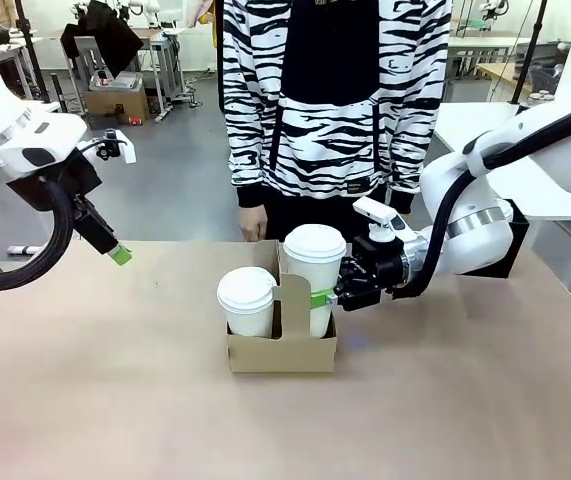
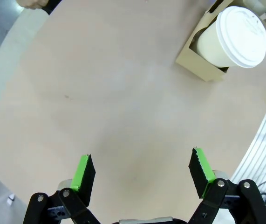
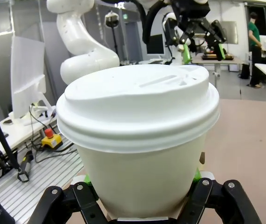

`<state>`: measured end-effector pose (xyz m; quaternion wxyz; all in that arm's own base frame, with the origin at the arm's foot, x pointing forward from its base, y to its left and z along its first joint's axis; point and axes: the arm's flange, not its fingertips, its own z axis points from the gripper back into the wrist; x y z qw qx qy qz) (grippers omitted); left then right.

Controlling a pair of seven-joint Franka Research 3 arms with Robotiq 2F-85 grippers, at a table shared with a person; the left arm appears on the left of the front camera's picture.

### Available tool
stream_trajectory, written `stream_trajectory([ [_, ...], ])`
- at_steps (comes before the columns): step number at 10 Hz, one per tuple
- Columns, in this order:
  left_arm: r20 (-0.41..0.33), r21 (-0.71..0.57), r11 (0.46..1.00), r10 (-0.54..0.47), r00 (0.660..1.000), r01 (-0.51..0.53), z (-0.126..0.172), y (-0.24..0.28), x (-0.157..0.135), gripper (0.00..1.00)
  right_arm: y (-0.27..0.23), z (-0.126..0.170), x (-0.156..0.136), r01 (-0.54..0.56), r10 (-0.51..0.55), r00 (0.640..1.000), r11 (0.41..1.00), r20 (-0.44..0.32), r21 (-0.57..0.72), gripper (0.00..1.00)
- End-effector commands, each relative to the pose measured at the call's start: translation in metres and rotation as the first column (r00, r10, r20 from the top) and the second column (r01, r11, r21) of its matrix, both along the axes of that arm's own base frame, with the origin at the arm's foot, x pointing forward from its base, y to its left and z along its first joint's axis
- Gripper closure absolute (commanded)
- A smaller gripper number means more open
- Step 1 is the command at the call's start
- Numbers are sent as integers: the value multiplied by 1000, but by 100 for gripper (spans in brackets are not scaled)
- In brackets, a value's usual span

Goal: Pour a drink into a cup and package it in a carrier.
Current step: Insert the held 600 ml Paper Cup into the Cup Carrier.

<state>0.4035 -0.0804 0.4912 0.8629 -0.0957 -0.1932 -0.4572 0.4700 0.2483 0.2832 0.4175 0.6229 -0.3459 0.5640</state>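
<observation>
Beige and bare around the middle, the desk (image 1: 115, 400) carries a brown carrier (image 1: 283, 345) with two lidded white cups in it. One cup (image 1: 246, 302) sits low in the left slot; the taller-standing cup (image 1: 315, 268) is at the right slot, though whether its base is fully down in the slot is hard to tell from the front. The right pincer (image 1: 327, 297) reaches in from the right and grips this cup by its side wall, green pads pressed against the paper; in the right wrist view the cup (image 3: 139, 140) sits between the two fingers. The left pincer (image 2: 142, 170) hangs above the desk's left part, well apart from the carrier (image 2: 202, 63), its jaws spread wide with nothing between them. A person in a black-and-white striped top (image 1: 335, 90) stands at the far edge, one hand (image 1: 255, 224) low, just behind the carrier
</observation>
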Motion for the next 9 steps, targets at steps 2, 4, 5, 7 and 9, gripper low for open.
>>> stream_trajectory([
  [2,1,14,1000,11,1000,-11,1,1,-2,0,9,-19,14,-51,49,995,999,89,16,20],
  [4,1,14,1000,11,1000,-11,1,1,-2,0,7,-28,17,-78,76,992,997,103,14,20],
  [5,1,14,1000,11,1000,-11,1,1,-2,0,6,-32,19,-89,88,991,996,99,7,20],
  [7,1,14,1000,11,1000,-11,1,1,-2,0,4,-37,20,-103,102,989,995,107,7,20],
  [9,1,14,1000,11,1000,-11,1,1,-2,0,-1,-34,21,-81,80,984,997,161,0,0],
])
